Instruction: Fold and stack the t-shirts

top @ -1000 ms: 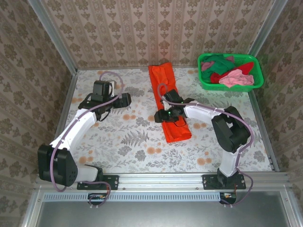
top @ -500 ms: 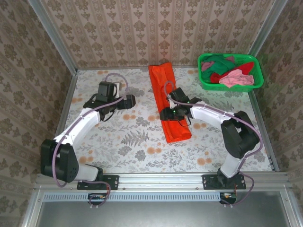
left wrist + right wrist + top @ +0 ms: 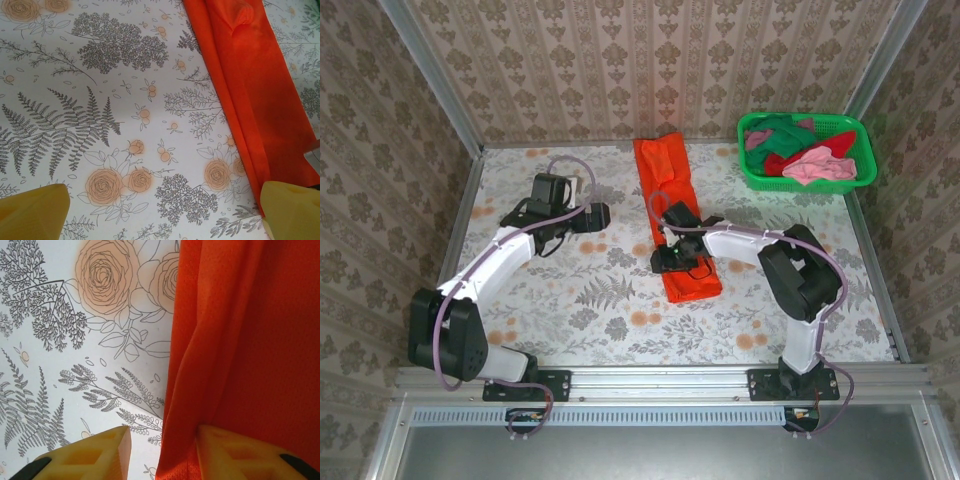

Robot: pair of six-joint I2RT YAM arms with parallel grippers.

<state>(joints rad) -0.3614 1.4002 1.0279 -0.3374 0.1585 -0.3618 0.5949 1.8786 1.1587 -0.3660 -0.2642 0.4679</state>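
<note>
A green plastic mesh basket (image 3: 804, 184) sits at the back right corner of the floral-printed bench (image 3: 570, 300), well beyond and to the right of the right claw (image 3: 665, 262). It holds a loose heap of soft t-shirts: a pink one (image 3: 820, 165) at the front right, a red one (image 3: 778, 165) at the front left, and a dark green one (image 3: 780, 127) at the back.

A bright orange t-shirt (image 3: 672, 190), folded into a long narrow strip, lies flat on the bench. It runs from just under the right claw away towards the back wall.

In the right wrist view, the right claw (image 3: 162, 440) straddles the left edge of the orange t-shirt (image 3: 260, 340). One yellow finger stands over bare bench and the other on the cloth. The jaws are partly apart, a gap shows between them, and the cloth is not pinched.

The left claw (image 3: 603, 214) hangs to the left of the strip, released and spread wide. In its wrist view, the left claw (image 3: 165, 215) sits over bare flower print, and the orange t-shirt (image 3: 255, 90) lies to its right, reaching its right finger.

Compared with a second ago, the right claw has slid along the strip towards its near end, and its jaws have narrowed. The left claw has moved closer to the strip. The basket and its heap have not changed.
</note>
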